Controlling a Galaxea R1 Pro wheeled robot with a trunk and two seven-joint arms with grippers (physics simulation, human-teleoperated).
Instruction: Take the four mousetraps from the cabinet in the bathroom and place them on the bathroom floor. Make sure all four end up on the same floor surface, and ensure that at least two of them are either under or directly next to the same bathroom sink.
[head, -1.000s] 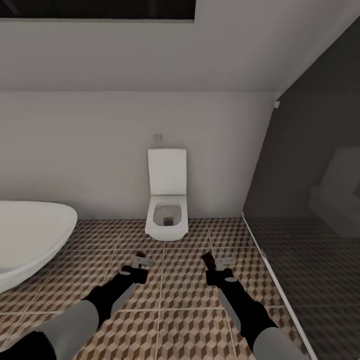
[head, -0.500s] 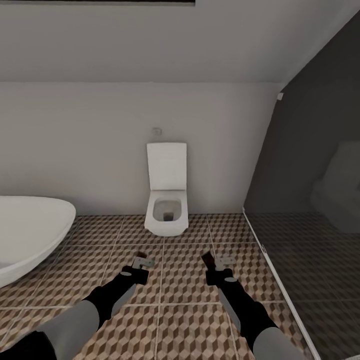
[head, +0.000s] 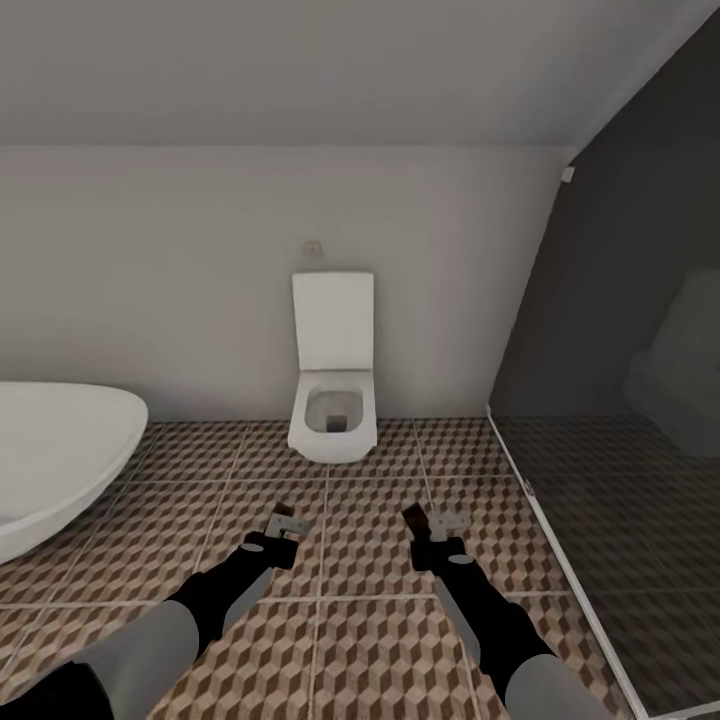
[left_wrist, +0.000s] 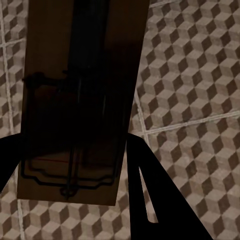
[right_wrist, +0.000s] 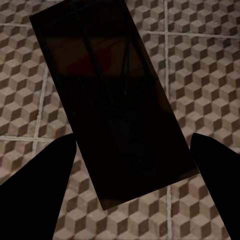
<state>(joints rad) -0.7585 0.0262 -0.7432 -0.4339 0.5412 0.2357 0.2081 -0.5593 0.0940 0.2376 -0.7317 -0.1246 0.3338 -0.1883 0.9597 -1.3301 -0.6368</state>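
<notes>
Mid-frame over the floor (head: 370, 655), each claw, left (head: 283, 528) and right (head: 432, 527), grips a trap (left_wrist: 80, 95) (right_wrist: 115, 105): light, stiff boards, seemingly best pinched by their edges.

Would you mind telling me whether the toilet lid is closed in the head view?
No, the toilet stands against the back wall with its lid raised upright, so the open bowl shows.
</notes>
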